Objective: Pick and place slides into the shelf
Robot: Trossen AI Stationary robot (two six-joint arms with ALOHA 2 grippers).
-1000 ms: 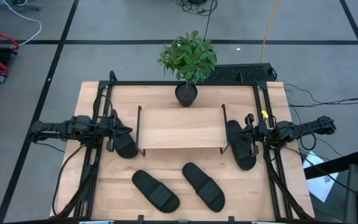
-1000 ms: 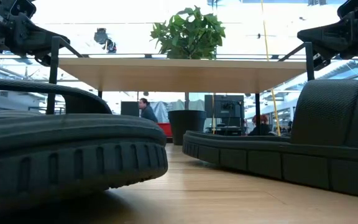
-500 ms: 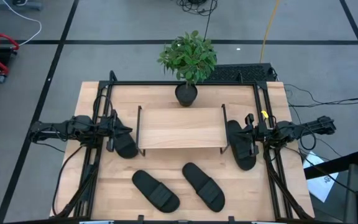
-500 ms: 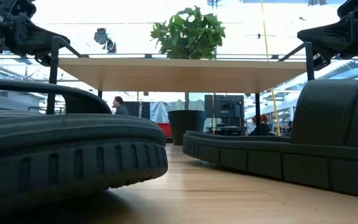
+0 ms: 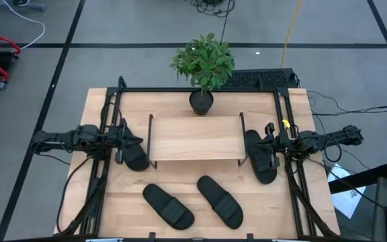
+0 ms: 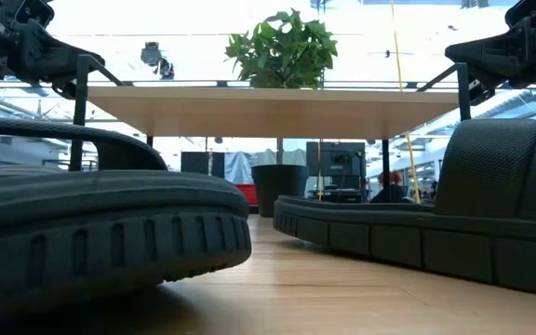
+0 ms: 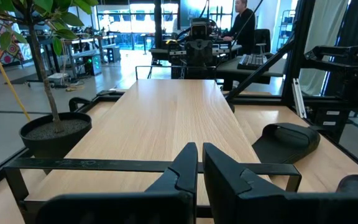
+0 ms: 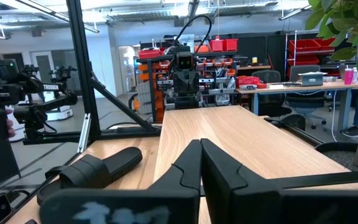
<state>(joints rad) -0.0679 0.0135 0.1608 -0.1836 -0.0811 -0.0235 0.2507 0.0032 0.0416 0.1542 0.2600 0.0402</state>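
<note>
The shelf (image 5: 195,138) stands mid-table, its wood top (image 7: 166,118) stretching ahead of both wrist cameras. Two black slides (image 5: 168,206) (image 5: 220,200) lie sole-down near the table's near edge. A third slide (image 5: 136,158) lies on the table by the shelf's left frame, partly under my left gripper (image 5: 127,141). The fourth slide (image 5: 261,156) lies by the right frame, under my right gripper (image 5: 267,143). Both grippers hover at shelf-top height, with fingers shut and empty in the left wrist view (image 7: 200,168) and the right wrist view (image 8: 201,165).
A potted plant (image 5: 203,67) stands behind the shelf at the table's far edge. Black metal frame rails (image 5: 106,168) (image 5: 294,175) run along the table's left and right sides. Bare wood lies between the shelf and the two near slides. People show in the room beyond.
</note>
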